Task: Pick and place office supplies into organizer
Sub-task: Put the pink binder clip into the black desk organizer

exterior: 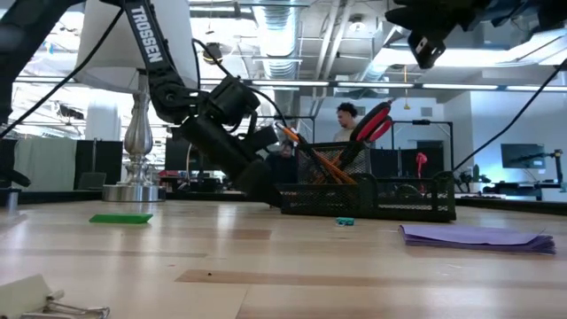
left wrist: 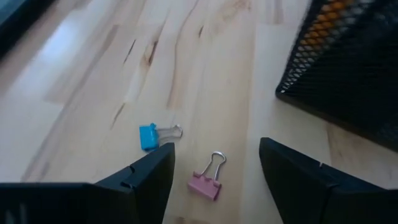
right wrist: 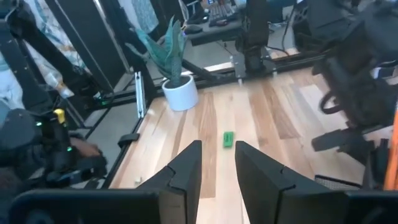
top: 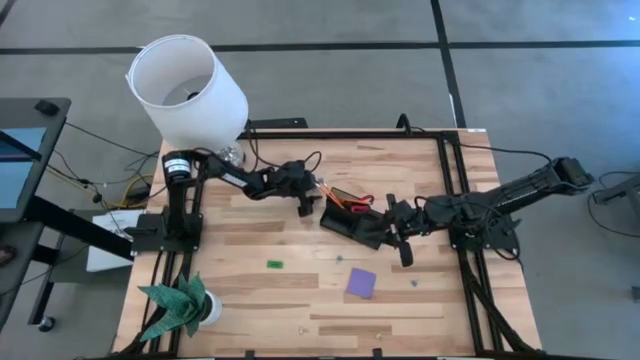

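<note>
The black mesh organizer (top: 352, 220) stands mid-table with red-handled scissors (exterior: 376, 124) and orange pencils (exterior: 310, 152) upright in it. My left gripper (left wrist: 214, 158) is open and low over the table at the organizer's left side (top: 304, 206). A pink binder clip (left wrist: 205, 182) lies flat on the wood between its fingers, untouched, and a blue clip (left wrist: 151, 135) lies just beyond. My right gripper (right wrist: 217, 155) is open, holds nothing, and hovers high at the organizer's right (top: 405, 250). A purple note pad (top: 361, 282) and a green piece (top: 274, 264) lie flat nearer the front edge.
A white lamp (top: 190, 90) rises at the far left corner and a green paper plant in a white pot (top: 182, 305) stands at the near left. Another binder clip (exterior: 53, 306) lies near the low camera. Bare wood stretches between the note pad and the plant.
</note>
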Motion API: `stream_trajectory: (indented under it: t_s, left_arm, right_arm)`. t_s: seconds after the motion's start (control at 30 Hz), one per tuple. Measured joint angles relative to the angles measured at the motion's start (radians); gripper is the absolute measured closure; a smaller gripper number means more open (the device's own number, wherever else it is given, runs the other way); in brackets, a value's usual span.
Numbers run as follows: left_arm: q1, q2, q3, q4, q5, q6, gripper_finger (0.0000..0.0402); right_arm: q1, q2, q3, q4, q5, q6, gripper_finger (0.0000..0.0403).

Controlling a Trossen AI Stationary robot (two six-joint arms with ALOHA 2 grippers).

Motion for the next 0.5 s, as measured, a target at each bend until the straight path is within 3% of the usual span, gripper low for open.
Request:
stream_trajectory:
  t_s: [0.5]
  left_arm:
    - [0.009, -0.001, 0.0, -0.109, -0.007, -0.219, 0.0169]
  right_arm:
    - [0.161, 0.0, 0.0, -0.061, 0.0, 0.002, 0.031]
